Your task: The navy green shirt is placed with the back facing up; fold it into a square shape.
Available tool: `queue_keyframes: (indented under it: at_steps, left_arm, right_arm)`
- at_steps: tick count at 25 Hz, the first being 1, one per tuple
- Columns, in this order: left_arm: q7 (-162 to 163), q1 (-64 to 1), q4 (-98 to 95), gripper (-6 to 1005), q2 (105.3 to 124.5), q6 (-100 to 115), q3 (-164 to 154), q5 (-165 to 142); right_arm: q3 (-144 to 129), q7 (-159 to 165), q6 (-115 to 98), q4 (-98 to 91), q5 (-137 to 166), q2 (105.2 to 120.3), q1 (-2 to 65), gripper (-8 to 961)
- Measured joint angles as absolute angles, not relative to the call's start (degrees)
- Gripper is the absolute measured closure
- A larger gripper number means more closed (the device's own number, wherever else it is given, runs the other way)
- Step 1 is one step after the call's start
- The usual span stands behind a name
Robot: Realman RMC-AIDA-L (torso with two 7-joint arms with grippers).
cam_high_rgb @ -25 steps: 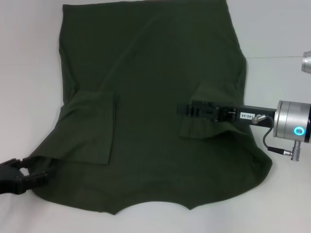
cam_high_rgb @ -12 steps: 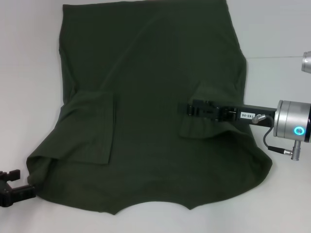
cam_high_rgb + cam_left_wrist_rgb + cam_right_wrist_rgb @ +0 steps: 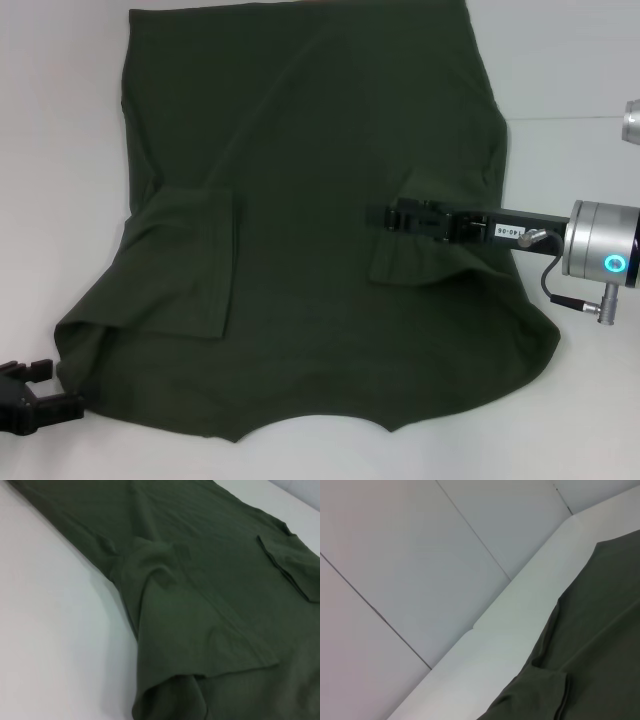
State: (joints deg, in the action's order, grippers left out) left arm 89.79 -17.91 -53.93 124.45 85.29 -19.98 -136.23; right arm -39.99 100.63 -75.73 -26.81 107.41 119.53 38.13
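Observation:
The navy green shirt (image 3: 300, 180) lies spread on the white table (image 3: 60, 150), plain side up. Both sleeves are folded inward, the left sleeve (image 3: 190, 260) and the right sleeve (image 3: 410, 262). My left gripper (image 3: 48, 388) sits open on the table just off the shirt's near left corner, holding nothing. My right gripper (image 3: 380, 217) reaches in from the right, over the shirt just above the folded right sleeve. The left wrist view shows the shirt (image 3: 210, 580) with its folded left sleeve (image 3: 190, 630). In the right wrist view the shirt's edge (image 3: 605, 630) and a folded sleeve are visible.
White table surrounds the shirt on the left, right and near sides. A wall of pale panels (image 3: 395, 555) rises behind the table's far edge. Another silver part (image 3: 632, 122) shows at the right border.
My left gripper has drawn back from the shirt's near left corner, staying open. My right gripper has shifted slightly farther from me over the right sleeve.

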Motion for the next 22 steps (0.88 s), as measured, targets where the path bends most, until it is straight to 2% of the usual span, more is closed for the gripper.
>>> queue_keyframes:
  at_steps: [22]
  left_arm:
    - [89.8,-18.9,-53.2,111,124.36,84.7,-21.9,-136.3]
  right_arm:
    - [-40.0,100.6,-75.6,-26.9,107.2,119.53,38.1,59]
